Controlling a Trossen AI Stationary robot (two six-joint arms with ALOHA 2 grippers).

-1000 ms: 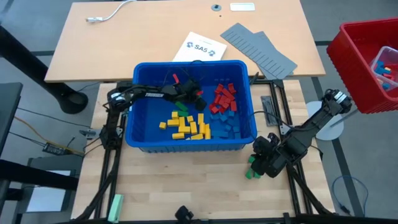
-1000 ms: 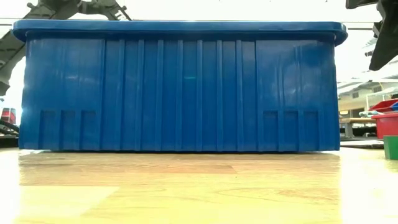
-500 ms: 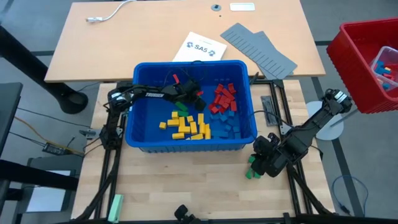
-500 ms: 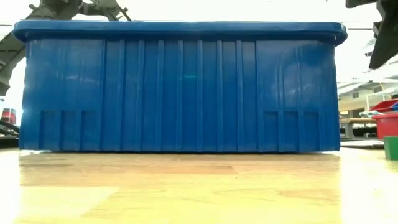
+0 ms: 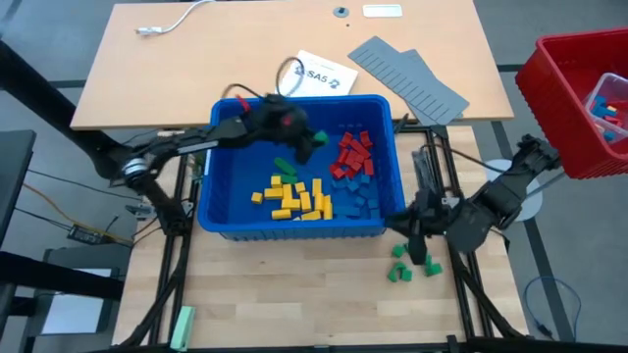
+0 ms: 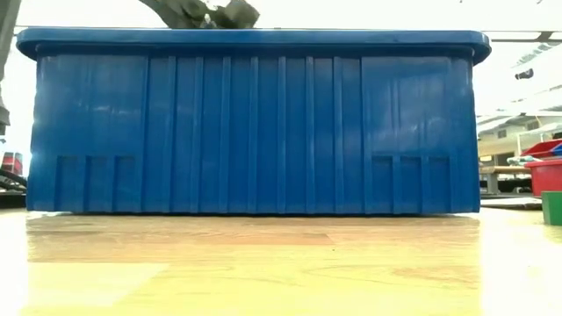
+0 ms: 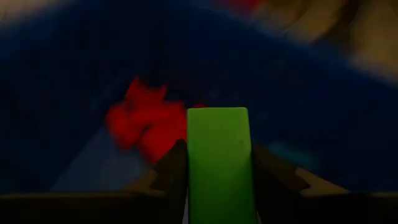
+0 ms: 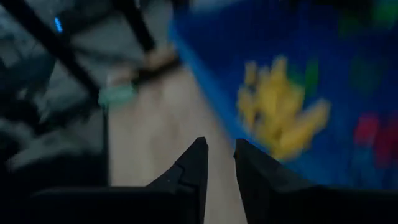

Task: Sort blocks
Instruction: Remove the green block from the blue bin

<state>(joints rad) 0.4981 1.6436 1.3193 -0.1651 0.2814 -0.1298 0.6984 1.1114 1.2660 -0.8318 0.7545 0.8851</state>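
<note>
A blue bin (image 5: 294, 101) on the wooden table holds blocks in heaps: yellow (image 5: 294, 199), red (image 5: 353, 155), blue (image 5: 358, 196), and some green (image 5: 285, 165). My left gripper (image 5: 306, 137) hangs above the bin's far middle, shut on a green block (image 7: 217, 162); it also shows over the rim in the low view (image 6: 211, 13). My right gripper (image 8: 221, 155) hovers off the bin's near right corner, its fingers a narrow gap apart with nothing between them. Below it, several green blocks (image 5: 397, 257) lie on the table. My left gripper pinches the green block by its two long sides (image 7: 189, 168) between its two fingers (image 7: 171, 177). The fingers run along the block, whose free end (image 7: 217, 115) sticks out past the fingertips. The block is lifted clear above the bin.
A red bin (image 5: 579, 98) with more blocks stands off the right edge. Grey ridged panels (image 5: 412, 78), a printed sheet (image 5: 316, 74) and a white cable (image 5: 172, 22) lie on the far desk. A pale green bar (image 5: 183, 324) lies near the front left.
My left gripper has risen out of the bin with the green block, which is now lifted clear. My right gripper has risen from the green blocks on the table and gone a little toward the far edge; the blocks stay on the table.
</note>
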